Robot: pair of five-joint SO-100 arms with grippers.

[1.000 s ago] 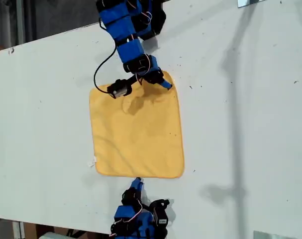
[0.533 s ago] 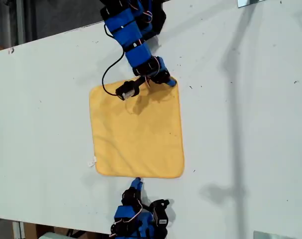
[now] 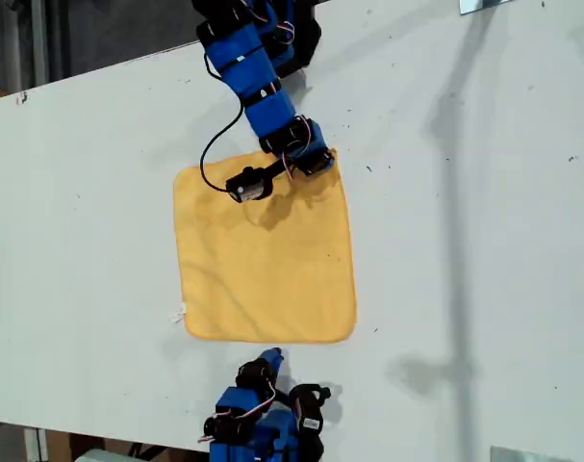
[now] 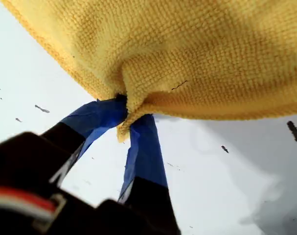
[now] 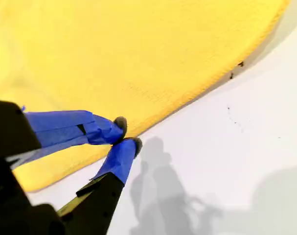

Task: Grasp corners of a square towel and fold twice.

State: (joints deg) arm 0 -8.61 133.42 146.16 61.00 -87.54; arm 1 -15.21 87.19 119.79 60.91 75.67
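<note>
The yellow towel (image 3: 267, 255) lies flat on the white table (image 3: 465, 241), its small white tag (image 3: 177, 313) at the edge toward the exterior view's left. My first gripper (image 3: 320, 160) reaches in from the far side and is shut on the towel's far corner at the exterior view's right. In the first wrist view the blue fingers (image 4: 143, 147) pinch a bunched fold of the towel (image 4: 187, 49). My second gripper (image 3: 271, 358) sits just off the near hem. Its tips (image 5: 121, 123) are together beside the towel (image 5: 114, 49), holding nothing.
Small dark specks dot the table (image 5: 236, 171). A black cable (image 3: 210, 159) loops from the first arm over the towel's far edge. The table's far edge runs along the top of the exterior view, with dark floor beyond it.
The first arm has swung toward the exterior view's right and settled on the towel's far corner, pinching it. The second gripper has drawn back a little from the near hem.
</note>
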